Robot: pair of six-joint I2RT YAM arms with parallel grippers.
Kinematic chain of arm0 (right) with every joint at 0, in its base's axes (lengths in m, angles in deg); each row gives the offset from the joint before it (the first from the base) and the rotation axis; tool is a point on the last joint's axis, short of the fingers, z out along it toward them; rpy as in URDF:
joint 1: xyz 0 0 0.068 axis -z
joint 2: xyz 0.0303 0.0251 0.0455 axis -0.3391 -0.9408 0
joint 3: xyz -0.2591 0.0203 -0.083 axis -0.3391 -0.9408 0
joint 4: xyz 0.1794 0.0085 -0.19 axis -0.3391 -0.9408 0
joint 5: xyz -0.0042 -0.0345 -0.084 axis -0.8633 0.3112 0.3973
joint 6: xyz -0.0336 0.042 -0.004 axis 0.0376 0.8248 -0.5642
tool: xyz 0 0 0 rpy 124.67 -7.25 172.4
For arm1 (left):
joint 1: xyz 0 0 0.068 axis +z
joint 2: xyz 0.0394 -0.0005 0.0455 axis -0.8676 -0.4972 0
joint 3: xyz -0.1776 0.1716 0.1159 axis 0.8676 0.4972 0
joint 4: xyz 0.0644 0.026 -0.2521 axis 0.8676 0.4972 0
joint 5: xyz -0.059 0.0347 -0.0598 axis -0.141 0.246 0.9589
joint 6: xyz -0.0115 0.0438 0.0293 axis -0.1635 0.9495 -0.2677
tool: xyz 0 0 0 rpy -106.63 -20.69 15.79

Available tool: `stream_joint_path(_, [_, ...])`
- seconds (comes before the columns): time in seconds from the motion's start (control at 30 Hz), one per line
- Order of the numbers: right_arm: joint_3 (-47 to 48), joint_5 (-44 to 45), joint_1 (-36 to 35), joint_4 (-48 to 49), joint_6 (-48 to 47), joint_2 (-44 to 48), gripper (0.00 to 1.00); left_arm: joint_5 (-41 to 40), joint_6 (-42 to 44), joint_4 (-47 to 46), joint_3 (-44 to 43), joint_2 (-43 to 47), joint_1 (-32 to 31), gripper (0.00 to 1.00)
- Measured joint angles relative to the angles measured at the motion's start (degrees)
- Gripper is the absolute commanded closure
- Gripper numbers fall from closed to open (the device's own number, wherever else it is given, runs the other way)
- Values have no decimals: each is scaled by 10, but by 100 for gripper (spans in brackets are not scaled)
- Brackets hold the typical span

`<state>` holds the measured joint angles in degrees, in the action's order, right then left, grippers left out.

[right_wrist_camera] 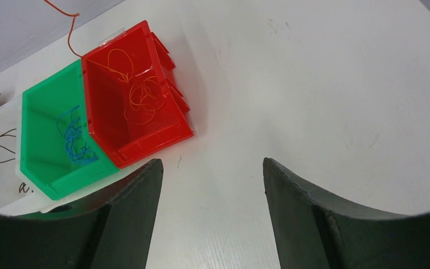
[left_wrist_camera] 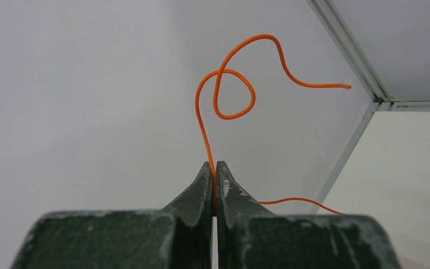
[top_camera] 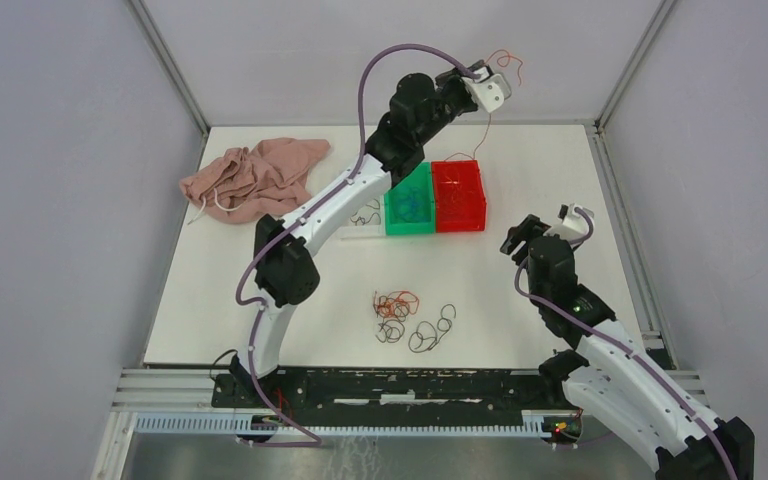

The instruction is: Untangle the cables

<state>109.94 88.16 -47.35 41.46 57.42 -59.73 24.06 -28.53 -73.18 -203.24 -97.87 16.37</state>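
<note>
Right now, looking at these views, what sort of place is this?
Probably a lab robot test cell: a white table boxed in by plain grey panels, a left arm and right arm bolted to a rail, and a red bin and green bin side by side.

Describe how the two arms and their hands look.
Left arm and right arm: curved white shell links, black joint housings, and a mauve lead running outside each. Left hand and right hand: two dark, greenish-black tapered fingers each, the left's scuffed with pale marks.
</note>
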Motion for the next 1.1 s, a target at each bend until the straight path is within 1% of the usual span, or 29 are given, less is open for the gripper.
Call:
stream_joint_path(0.47, [-10, -1, 13, -2, 3, 3, 28, -18, -157, 66, 54, 0, -7, 97])
stream_joint_path(0.63, [-15, -1, 19, -3, 3, 5, 28, -20, -189, 107, 87, 0, -7, 97])
stream_joint_path(0.83, [-15, -3, 28, -2, 3, 4, 28, -38, -183, 135, 131, 0, -7, 97])
stream_joint_path(1.0, [-15, -10, 35, -2, 3, -8, 28, -49, -136, 126, 186, 0, -7, 97])
stream_joint_path(1.1, [-15, -14, 38, -2, 4, -11, 28, -51, -109, 124, 203, -2, -7, 97])
